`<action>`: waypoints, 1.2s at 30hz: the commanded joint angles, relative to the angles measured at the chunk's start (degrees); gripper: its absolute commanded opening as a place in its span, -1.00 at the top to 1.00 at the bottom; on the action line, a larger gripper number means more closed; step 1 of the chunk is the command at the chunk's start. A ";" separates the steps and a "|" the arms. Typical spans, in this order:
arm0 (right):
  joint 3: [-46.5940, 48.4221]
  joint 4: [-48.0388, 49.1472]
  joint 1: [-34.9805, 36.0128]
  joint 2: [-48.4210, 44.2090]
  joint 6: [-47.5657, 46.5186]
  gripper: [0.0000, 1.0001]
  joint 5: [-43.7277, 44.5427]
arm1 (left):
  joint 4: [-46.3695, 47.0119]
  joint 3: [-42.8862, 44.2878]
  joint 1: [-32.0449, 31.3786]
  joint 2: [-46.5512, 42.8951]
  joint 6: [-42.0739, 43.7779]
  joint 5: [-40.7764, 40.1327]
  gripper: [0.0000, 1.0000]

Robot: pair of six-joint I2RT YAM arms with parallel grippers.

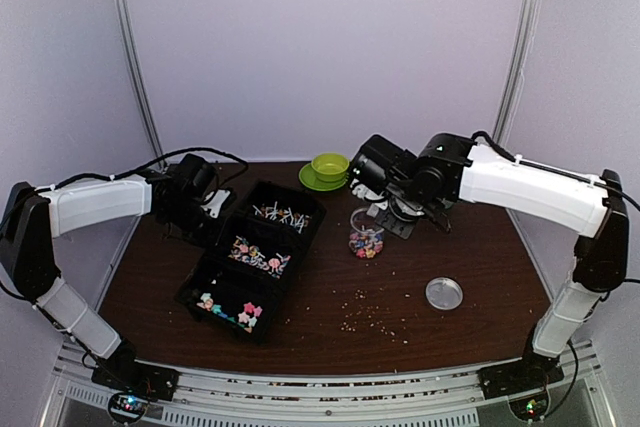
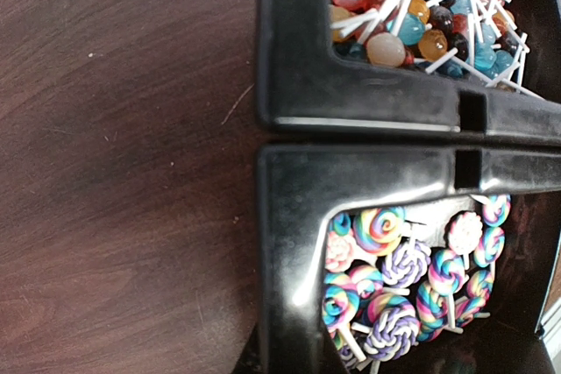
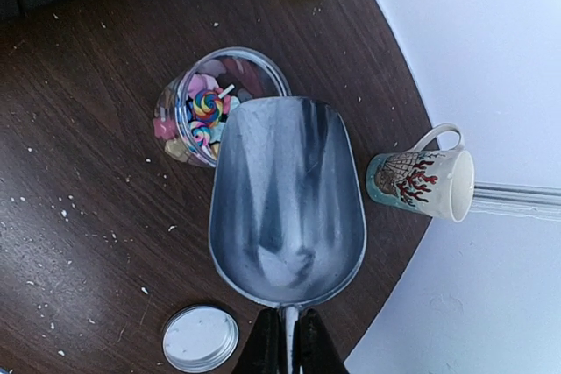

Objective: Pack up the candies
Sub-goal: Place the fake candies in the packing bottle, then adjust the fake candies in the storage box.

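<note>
The candies [image 3: 206, 104] are small, light and hard-looking, and several are swirled lollipops on thin white sticks. Loose pieces like these should roll and scatter rather than stack, and the sticks look easy to snag. I judge them better shovelled in bulk than pinched one at a time.

Some lie in the clear jar [image 3: 256, 65], which stands uncapped on the table [image 3: 79, 216]. Many more fill the three compartments of the black tray [image 1: 222, 247] to the jar's left (ball lollipops at the far end, flat swirls in the middle, mixed pastel pieces nearest).

A metal scoop [image 3: 287, 190] hangs over the jar's mouth, its bowl empty. The right gripper [image 3: 287, 352] is clamped on the scoop's thin handle, the sensible place to hold it. The left gripper [image 1: 198, 197] sits at the tray's far left edge with its jaws drawn together. Its fingers do not show clearly in its own camera, so I cannot tell whether it pinches the tray wall.

The scoop covers part of the jar's mouth, so the fill level is hard to read. The left wrist view cuts off the tray and misses the nearest compartment. The lid [image 3: 200, 339] lies flat, well apart from the jar, among pale crumbs [image 1: 370, 319]. Whether the mug [image 3: 421, 183] stands upright I cannot tell.
</note>
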 commanded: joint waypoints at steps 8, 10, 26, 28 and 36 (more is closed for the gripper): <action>-12.40 20.15 6.12 -10.54 -8.34 1.00 -0.35 | 6.12 3.67 -0.05 -1.93 -0.47 4.44 1.00; -14.13 22.94 7.08 -12.03 -9.72 1.00 -1.92 | 6.19 3.65 -0.10 -1.86 -0.46 4.62 1.00; -10.97 20.92 12.99 -10.42 -11.05 1.00 -12.78 | 6.36 3.69 -0.25 -1.40 -0.46 6.12 1.00; -9.52 19.06 13.57 -9.63 -11.24 1.00 -12.65 | 6.36 3.69 -0.35 -1.29 -0.46 6.35 1.00; -9.55 20.54 14.66 -12.01 -10.09 1.00 -10.18 | 7.94 2.93 -0.41 -0.01 -1.24 10.89 1.00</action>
